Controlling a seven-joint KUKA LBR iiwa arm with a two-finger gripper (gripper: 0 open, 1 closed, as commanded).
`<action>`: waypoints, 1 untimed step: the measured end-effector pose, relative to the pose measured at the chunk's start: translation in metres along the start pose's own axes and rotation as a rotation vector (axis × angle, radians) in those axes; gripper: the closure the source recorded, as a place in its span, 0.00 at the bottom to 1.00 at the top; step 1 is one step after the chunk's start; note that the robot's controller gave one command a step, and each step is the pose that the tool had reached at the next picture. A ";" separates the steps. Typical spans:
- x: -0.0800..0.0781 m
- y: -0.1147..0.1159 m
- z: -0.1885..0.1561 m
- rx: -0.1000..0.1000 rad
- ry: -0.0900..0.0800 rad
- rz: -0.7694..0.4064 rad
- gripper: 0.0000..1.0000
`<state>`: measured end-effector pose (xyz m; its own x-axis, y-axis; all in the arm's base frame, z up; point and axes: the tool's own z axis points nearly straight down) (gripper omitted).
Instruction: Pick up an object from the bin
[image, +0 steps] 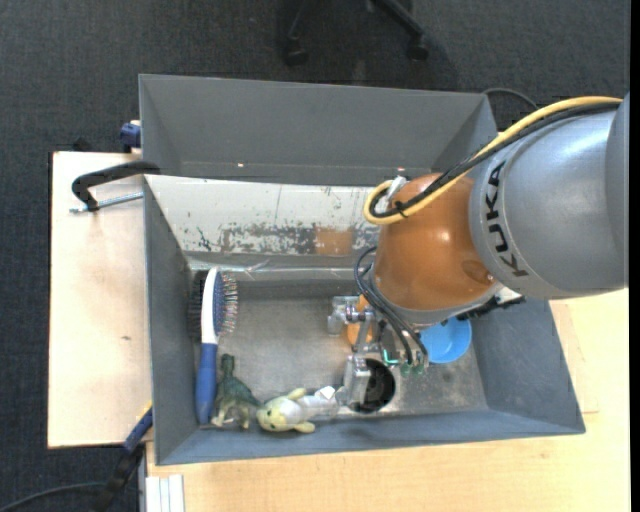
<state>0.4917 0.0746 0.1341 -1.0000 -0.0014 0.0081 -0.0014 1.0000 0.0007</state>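
KUKA is showing on my arm — my gripper is hanging between a yellow plush toy and a blue cup — can't tell if it's open.

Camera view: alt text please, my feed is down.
The gripper is low in the bin, by its near wall, at a black round thing. A blue-and-white hairbrush lies along the left wall, a green dinosaur and a yellow toy sit in the near left corner, and a blue round thing lies partly under the arm.

I see a blue-and-white brush, dark green dinosaur, pale yellow toy and blue cup in the grey bin.
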 end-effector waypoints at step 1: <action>-0.005 -0.032 0.033 0.000 -0.005 0.159 0.00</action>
<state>0.4967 0.0424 0.1010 -0.9876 0.1569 0.0035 0.1569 0.9876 -0.0001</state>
